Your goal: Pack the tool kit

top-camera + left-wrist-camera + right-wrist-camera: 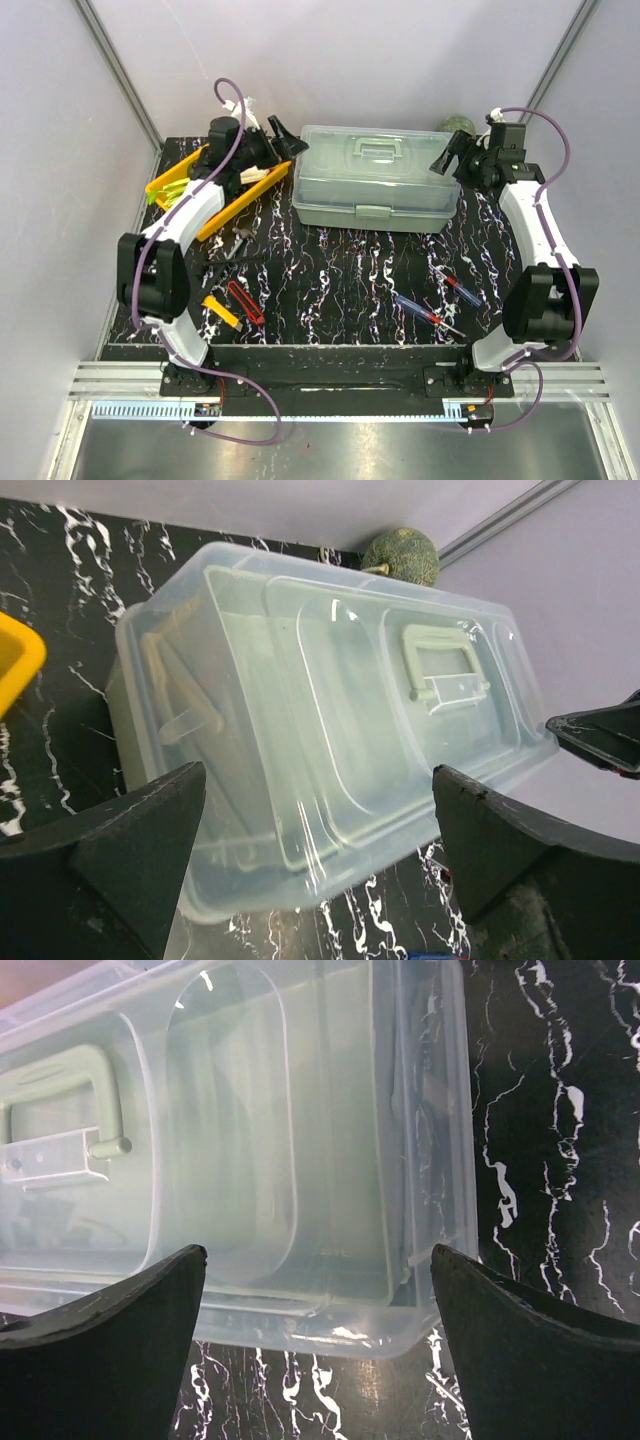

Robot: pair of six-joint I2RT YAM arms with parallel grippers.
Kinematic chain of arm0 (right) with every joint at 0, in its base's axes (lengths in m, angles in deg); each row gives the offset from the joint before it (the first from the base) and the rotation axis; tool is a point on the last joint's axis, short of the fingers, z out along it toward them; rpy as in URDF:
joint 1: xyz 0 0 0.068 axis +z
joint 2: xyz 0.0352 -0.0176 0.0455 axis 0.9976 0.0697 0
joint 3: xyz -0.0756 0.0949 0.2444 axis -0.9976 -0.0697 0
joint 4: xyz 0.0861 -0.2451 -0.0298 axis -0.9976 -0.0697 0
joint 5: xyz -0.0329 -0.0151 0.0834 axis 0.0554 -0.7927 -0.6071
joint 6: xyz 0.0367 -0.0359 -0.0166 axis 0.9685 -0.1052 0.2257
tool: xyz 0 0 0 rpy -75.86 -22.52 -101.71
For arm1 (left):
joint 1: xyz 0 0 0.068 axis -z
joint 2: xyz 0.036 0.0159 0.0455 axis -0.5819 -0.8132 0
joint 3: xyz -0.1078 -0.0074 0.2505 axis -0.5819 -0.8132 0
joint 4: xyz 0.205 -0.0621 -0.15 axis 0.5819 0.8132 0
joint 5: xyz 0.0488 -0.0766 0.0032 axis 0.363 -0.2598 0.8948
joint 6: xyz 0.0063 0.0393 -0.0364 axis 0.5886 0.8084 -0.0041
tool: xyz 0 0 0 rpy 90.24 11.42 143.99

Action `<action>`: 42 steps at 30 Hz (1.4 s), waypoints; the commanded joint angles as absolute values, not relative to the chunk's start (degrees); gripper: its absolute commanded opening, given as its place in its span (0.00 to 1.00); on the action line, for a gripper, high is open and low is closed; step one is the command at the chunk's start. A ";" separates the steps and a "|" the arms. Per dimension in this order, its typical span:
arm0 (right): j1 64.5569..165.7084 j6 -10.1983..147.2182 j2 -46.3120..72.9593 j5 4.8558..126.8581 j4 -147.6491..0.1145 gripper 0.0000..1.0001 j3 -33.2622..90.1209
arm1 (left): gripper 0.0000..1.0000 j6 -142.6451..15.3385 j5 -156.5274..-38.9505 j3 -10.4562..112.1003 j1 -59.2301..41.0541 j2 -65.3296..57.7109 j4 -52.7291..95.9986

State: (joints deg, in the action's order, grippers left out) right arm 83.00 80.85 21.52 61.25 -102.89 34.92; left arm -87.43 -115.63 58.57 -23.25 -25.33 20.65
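The tool kit's pale grey-green toolbox (375,180) stands shut at the back middle of the table, its clear lid and handle (376,150) on top. My left gripper (287,140) hovers open at its left end, and the box (340,730) fills the left wrist view between the wide-spread fingers (140,850). At the right end my right gripper (448,155) is open, facing the box (250,1160) and its handle (80,1090). Two red and blue screwdrivers (460,290) (425,312) lie front right. A yellow cutter (220,310) and a red cutter (245,300) lie front left.
A yellow tray (215,190) with food items sits at the back left, under my left arm. A green melon (400,555) rests behind the box's right end. A small dark tool (235,245) lies left of centre. Grey walls close in the table.
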 commanded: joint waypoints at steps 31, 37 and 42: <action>92.51 101.78 -4.04 84.65 -106.83 0.88 17.91 | 0.99 -78.80 -104.08 87.54 -18.27 -42.93 28.04; 92.33 93.44 0.35 86.33 -107.10 0.99 27.05 | 0.99 -79.14 -99.41 87.12 -21.08 -35.82 33.14; 90.84 88.33 7.64 81.42 -102.10 0.99 32.94 | 0.99 -80.46 -98.10 78.08 -21.88 -27.83 36.83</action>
State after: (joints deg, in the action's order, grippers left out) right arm 92.09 94.16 2.90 83.02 -107.32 28.23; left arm -80.15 -101.66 83.01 -21.00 -37.02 34.92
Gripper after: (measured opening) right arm 0.993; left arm 0.988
